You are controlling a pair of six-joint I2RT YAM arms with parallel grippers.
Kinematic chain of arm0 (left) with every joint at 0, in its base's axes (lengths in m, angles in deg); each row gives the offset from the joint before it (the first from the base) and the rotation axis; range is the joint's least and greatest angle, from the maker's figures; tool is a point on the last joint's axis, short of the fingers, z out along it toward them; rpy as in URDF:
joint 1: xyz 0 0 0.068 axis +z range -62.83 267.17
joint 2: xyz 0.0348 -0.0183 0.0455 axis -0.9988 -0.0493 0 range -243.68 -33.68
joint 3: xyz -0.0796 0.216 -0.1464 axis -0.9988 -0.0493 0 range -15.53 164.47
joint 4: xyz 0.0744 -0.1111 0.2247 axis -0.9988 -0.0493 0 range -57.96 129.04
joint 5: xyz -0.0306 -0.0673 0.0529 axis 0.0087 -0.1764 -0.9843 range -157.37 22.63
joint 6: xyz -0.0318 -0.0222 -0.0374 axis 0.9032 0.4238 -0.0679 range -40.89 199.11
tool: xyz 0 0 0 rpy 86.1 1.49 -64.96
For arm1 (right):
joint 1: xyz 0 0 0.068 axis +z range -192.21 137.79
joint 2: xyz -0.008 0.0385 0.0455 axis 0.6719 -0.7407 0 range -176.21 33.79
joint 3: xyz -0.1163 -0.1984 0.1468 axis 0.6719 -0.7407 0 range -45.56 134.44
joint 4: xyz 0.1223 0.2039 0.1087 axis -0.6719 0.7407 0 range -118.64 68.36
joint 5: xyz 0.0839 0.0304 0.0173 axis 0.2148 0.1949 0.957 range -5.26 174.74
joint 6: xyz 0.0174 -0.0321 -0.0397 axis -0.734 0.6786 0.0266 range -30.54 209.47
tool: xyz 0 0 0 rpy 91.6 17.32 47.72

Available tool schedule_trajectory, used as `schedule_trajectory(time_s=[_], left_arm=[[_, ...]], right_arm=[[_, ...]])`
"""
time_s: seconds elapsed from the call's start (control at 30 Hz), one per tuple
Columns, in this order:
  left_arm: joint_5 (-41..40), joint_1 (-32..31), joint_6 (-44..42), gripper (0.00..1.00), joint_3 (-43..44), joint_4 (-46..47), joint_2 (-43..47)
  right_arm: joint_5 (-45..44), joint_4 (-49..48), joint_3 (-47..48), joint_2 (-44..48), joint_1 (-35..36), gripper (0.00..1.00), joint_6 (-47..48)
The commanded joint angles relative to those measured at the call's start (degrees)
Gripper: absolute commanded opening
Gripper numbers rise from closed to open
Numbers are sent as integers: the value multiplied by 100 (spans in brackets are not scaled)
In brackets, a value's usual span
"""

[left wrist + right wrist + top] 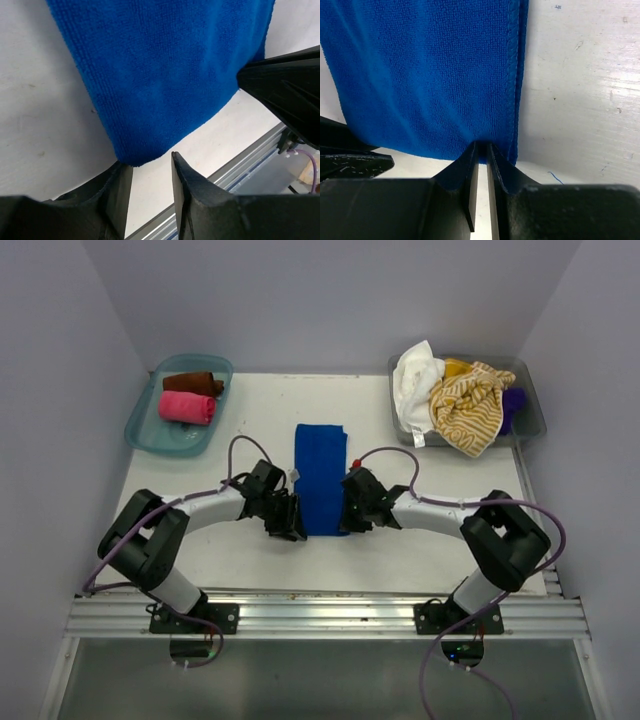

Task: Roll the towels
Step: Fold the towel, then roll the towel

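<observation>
Blue towel (320, 475) (ribbed microfibre, rect.)

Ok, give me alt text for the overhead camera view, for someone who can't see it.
A blue towel lies flat in the middle, with the left gripper and right gripper at its near corners. A teal tray at far left holds a pink roll and a brown roll; a grey bin at far right holds loose towels.

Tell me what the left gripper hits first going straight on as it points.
The near corner of the royal blue cloth towel, right ahead of the left gripper and its open fingers, though height is unclear.
</observation>
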State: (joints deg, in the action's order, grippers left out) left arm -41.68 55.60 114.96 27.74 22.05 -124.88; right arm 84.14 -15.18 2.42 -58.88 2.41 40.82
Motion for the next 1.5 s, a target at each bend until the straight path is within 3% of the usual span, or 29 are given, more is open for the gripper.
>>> schedule_trajectory(time_s=[0.0, 0.2, 0.4, 0.53, 0.7, 0.9, 1.03, 1.1, 1.3, 1.43, 1.47], left_arm=[[-441, -7, -26, 41, -82, 58, 321], [-758, -16, -44, 45, -37, -357, 1059], [-935, -7, 263, 55, -213, -156, 1043], [-1092, -16, 527, 53, -380, 91, 938], [-1146, -16, 607, 50, -415, 292, 762], [-1154, -16, 598, 43, -389, 390, 428], [-1119, -16, 616, 26, -363, 381, 331], [-1075, -16, 624, 23, -345, 372, 331], [-1049, -16, 633, 16, -336, 346, 366], [-1058, -16, 642, 0, -371, 337, 366], [-1058, -16, 651, 0, -372, 337, 357]], right_arm=[[-265, -159, -167, 255, 73, 16, -119], [-993, 507, -132, 1179, 117, 23, 187], [-1162, 913, 26, 1084, 108, 26, 347], [-951, 765, -79, 1049, 117, 37, 338], [-810, 545, -79, 768, 117, 39, 338], [-626, 255, 53, 250, 117, 39, 312], [-546, 149, 27, 161, 108, 38, 241], [-494, 123, -26, 152, 117, 38, 198], [-476, 105, -210, 398, 117, 36, 48], [-599, 184, -342, 644, 117, 34, -49], [-590, 184, -360, 696, 117, 34, -58]])
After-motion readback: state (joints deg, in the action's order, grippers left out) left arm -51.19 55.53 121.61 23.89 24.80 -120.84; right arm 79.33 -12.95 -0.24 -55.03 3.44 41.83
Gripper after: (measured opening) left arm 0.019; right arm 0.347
